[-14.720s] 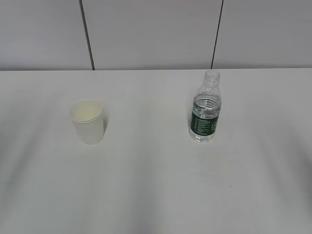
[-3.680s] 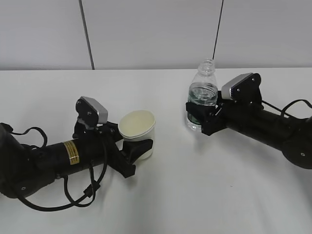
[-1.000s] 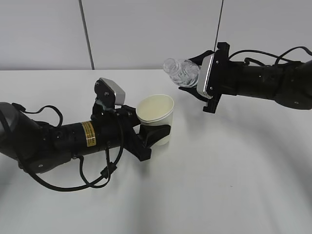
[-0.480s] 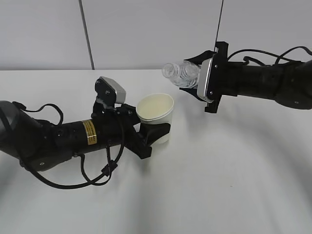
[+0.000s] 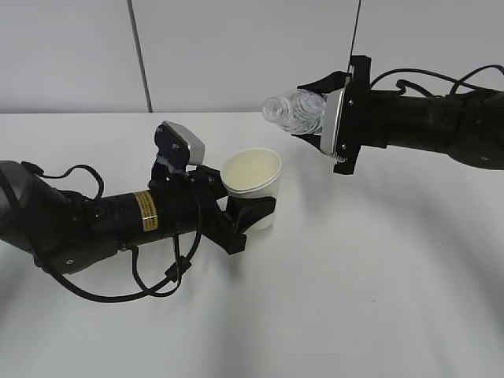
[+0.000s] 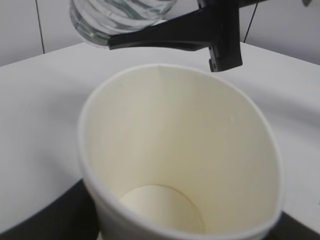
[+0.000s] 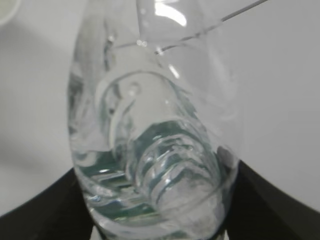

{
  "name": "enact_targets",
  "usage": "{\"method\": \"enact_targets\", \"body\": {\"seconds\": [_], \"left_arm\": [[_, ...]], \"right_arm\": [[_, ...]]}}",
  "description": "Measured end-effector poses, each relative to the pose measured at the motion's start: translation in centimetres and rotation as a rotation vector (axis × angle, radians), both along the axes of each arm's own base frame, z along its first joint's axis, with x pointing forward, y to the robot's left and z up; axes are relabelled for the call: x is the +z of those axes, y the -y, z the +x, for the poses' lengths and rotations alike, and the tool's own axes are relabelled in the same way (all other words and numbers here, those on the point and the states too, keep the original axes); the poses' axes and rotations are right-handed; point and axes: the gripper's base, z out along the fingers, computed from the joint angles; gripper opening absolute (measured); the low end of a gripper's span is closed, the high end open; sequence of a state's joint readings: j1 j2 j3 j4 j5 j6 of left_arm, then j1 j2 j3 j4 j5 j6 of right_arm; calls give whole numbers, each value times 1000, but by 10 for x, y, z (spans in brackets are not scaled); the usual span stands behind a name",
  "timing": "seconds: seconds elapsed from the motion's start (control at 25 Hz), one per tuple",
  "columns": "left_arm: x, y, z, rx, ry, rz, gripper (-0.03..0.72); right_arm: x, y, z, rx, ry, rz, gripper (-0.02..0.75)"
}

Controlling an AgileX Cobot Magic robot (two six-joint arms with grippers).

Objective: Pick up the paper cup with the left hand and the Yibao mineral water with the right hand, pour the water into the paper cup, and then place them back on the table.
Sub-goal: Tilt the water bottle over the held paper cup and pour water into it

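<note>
The cream paper cup (image 5: 252, 183) is held low on its wall by my left gripper (image 5: 253, 215), which is shut on it. In the left wrist view the cup (image 6: 175, 150) fills the frame, its bare bottom showing between the dark fingers (image 6: 55, 217). The clear Yibao mineral water bottle (image 5: 293, 113) lies nearly level in the air, up and right of the cup's rim, with its open mouth pointing left. My right gripper (image 5: 313, 112) is shut round it. The right wrist view looks along the bottle (image 7: 150, 150), with water pooled inside.
The white table (image 5: 354, 299) stretches wide around both arms. A grey panelled wall (image 5: 236, 47) stands behind it. The left arm's cables (image 5: 150, 287) loop onto the tabletop near its forearm.
The right gripper has come in and lifted the bottle, which stood upright on the table and now lies nearly level. The left arm has come in and carried the cup right, toward the middle.
</note>
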State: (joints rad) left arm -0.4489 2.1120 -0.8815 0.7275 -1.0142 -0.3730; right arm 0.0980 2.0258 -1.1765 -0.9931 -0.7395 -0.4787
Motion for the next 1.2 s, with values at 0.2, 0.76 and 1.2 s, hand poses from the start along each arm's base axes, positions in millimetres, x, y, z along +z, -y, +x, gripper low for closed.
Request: {"method": "enact_targets", "body": {"seconds": [0.2, 0.76, 1.2], "left_arm": [[0, 0, 0, 0, 0, 0, 412], [0, 2, -1, -5, -2, 4, 412], [0, 7, -4, -20, -1, 3, 412]], "right_arm": [[0, 0, 0, 15, 42, -50, 503], [0, 0, 0, 36, 108, -124, 502], [-1, 1, 1, 40, 140, -173, 502]]}}
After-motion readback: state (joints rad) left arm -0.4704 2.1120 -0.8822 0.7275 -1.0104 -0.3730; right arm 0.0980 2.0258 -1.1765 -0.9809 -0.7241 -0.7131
